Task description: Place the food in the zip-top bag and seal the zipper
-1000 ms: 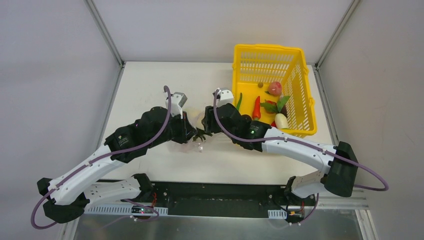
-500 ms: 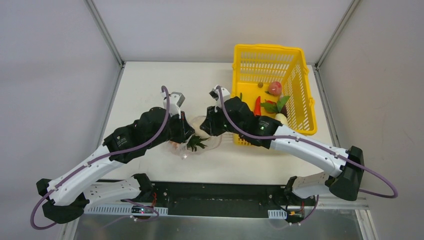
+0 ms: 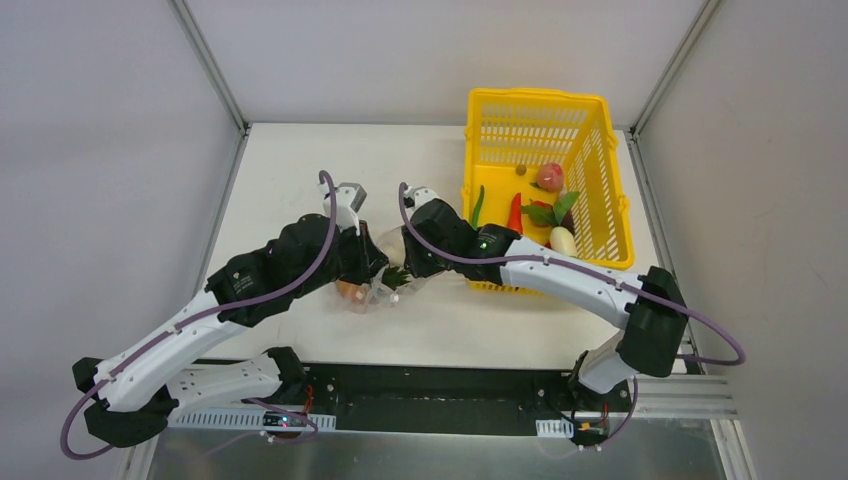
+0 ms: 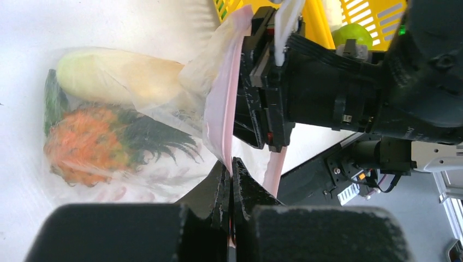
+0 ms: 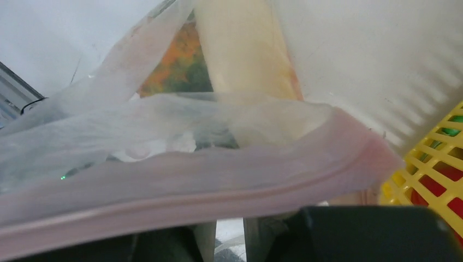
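The zip-top bag (image 3: 372, 292) lies between my two grippers on the table. In the left wrist view the bag (image 4: 136, 164) holds food: a pale whitish piece (image 4: 114, 76), an orange piece (image 4: 82, 144) and dark green leaves (image 4: 153, 139). My left gripper (image 4: 232, 164) is shut on the pink zipper (image 4: 221, 109). My right gripper (image 3: 398, 262) faces it, its jaws nearly together on the same strip; it also shows in the left wrist view (image 4: 267, 98). In the right wrist view the zipper (image 5: 218, 183) runs across the frame and hides the fingertips.
A yellow slotted basket (image 3: 540, 95) stands at the back right, close behind the right arm. It holds a red chilli (image 3: 514, 215), a green chilli (image 3: 478, 203), a pink round piece (image 3: 549, 177) and a white radish with green leaves (image 3: 562, 240).
My right gripper has moved down and a little toward me at the bag's mouth. The bag has bunched up between them.
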### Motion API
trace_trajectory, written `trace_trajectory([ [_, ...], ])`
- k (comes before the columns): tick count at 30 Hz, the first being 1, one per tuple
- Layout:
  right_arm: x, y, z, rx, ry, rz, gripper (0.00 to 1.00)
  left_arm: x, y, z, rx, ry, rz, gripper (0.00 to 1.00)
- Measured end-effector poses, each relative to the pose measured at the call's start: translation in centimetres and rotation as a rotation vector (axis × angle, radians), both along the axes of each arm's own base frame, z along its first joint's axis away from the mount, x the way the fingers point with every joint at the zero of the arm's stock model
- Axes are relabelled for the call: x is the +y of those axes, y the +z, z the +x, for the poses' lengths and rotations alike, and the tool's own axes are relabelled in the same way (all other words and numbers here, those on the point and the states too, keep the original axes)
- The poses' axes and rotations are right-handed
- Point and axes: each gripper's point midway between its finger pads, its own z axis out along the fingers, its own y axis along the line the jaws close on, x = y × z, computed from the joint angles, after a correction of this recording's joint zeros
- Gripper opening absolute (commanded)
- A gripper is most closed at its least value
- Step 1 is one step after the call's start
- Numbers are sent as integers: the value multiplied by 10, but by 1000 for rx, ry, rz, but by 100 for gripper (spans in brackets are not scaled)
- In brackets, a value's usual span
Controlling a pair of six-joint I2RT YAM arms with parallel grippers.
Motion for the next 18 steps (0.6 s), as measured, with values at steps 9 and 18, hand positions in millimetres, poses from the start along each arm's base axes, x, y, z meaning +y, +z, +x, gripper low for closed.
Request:
trace_trajectory([
  [9, -1, 70, -29, -42, 122, 248, 48, 11, 4, 5, -29, 55, 2, 0],
  [18, -25, 147, -45, -146, 152, 449, 29, 14, 3, 8, -28, 87, 6, 0],
])
